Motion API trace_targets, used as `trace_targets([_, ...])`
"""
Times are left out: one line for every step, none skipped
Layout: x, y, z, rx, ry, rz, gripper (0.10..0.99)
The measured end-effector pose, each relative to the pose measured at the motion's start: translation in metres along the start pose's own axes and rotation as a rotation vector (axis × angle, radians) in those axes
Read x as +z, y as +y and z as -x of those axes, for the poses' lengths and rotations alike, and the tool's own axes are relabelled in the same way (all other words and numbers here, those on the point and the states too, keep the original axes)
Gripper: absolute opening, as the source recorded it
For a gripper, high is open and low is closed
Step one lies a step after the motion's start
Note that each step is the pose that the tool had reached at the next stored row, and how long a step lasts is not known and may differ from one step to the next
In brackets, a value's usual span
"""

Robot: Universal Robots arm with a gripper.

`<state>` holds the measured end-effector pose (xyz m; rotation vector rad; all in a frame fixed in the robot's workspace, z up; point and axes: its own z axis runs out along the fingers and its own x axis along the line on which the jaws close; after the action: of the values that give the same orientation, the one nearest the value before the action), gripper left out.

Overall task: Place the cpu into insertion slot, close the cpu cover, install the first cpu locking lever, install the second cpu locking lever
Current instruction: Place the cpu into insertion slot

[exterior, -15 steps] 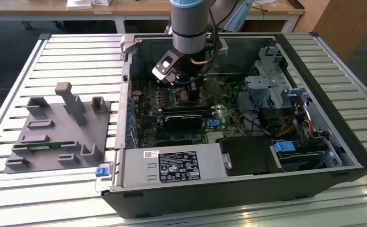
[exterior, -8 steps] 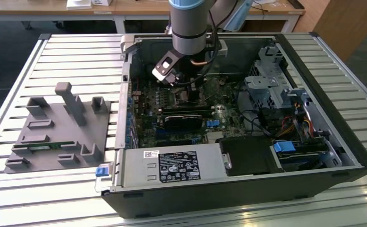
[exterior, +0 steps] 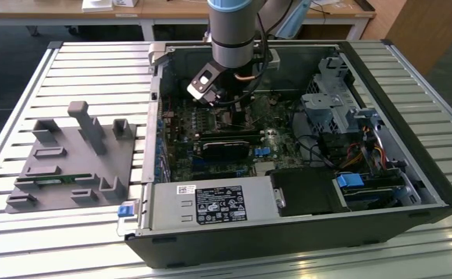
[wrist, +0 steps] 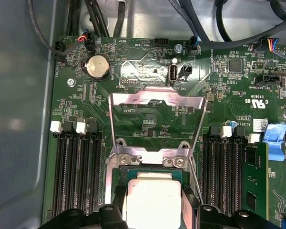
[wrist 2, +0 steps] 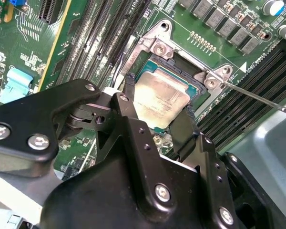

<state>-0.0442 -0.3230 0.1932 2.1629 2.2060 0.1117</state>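
1. We found a slatted metal table with wooden desks behind it. An open computer case lay on its side on the slats.
2. A grey fixture tray stood on the table just beside the case, on the exterior view's left.
3. The arm reached down from the far side into the case, over the green motherboard.
4. In the second wrist view the gripper sat directly over the socket. Its black fingers were closed against two opposite edges of the cpu, and we saw no gap on either side.
5. The cpu lay flat inside the insertion slot, silver-grey top upward, with the socket's dark frame showing around it.
6. In the first wrist view the cpu cover was swung back off the socket to its far side. The board was visible through its central window. It did not touch the cpu.
7. A thin wire lever ran out from the socket's corner across the neighbouring slots, not latched down.
8. Long black memory slots flanked the socket on both sides. One green memory module stood seated in the group beside a blue clip.
9. A coin cell sat on the board beyond the open cover.
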Motion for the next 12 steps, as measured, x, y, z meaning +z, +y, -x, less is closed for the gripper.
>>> trace_targets([-0.0002,0.0000,0.0000,0.000,0.0001,0.000,0.537])
trace_targets([-0.0004,-0.0001,0.0000,0.000,0.0001,0.000,0.537])
trace_targets([-0.0006,-0.0003,0.0000,0.000,-0.0001,0.000,0.537])
trace_targets([-0.0006,-0.0004,0.0000,0.000,-0.0003,0.000,0.537])
trace_targets([-0.0007,-0.0006,0.0000,0.000,-0.0004,0.000,0.537])
trace_targets([-0.0008,-0.0009,0.0000,0.000,-0.0004,0.000,0.537])
trace_targets([-0.0008,-0.0009,-0.0001,0.000,-0.0005,0.000,0.537])
trace_targets([-0.0008,-0.0009,-0.0003,0.000,-0.0006,0.000,0.537])
trace_targets([-0.0008,-0.0009,-0.0006,0.000,-0.0005,0.000,0.537])
trace_targets([-0.0008,-0.0010,-0.0006,0.000,-0.0004,0.000,0.537])
trace_targets([-0.0008,-0.0010,-0.0006,0.000,-0.0004,0.000,0.537])
trace_targets([-0.0007,-0.0010,-0.0006,0.000,-0.0004,0.000,0.537])
